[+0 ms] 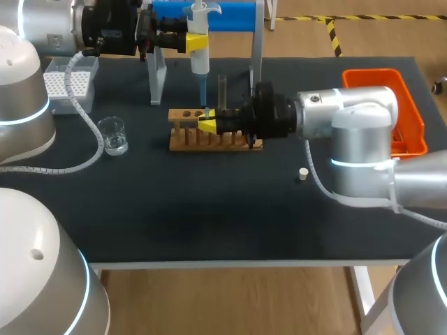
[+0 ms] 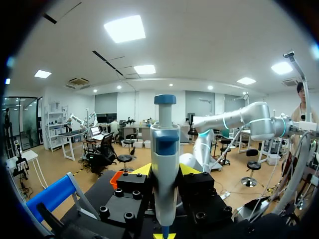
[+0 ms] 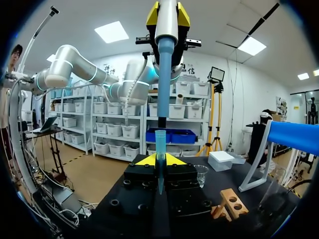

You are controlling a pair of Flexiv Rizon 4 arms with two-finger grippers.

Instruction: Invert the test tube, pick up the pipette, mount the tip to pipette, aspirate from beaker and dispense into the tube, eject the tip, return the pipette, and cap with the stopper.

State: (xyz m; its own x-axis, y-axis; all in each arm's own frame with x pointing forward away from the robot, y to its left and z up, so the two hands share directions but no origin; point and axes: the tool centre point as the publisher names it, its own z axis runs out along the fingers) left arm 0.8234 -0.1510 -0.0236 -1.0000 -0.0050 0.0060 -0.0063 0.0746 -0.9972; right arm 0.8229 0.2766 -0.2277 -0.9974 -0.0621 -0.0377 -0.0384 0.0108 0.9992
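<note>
Left gripper is clenching a smooth white-and-blue pipette; right gripper is pinching a slender, translucent blue tip.

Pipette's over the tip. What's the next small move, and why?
Probably ease the left gripper straight down so the pipette seats its nozzle in the tip. In the right wrist view the nozzle hangs just above the tip's open end, roughly in line with it and not yet touching, while the right gripper holds the tip upright.
</note>
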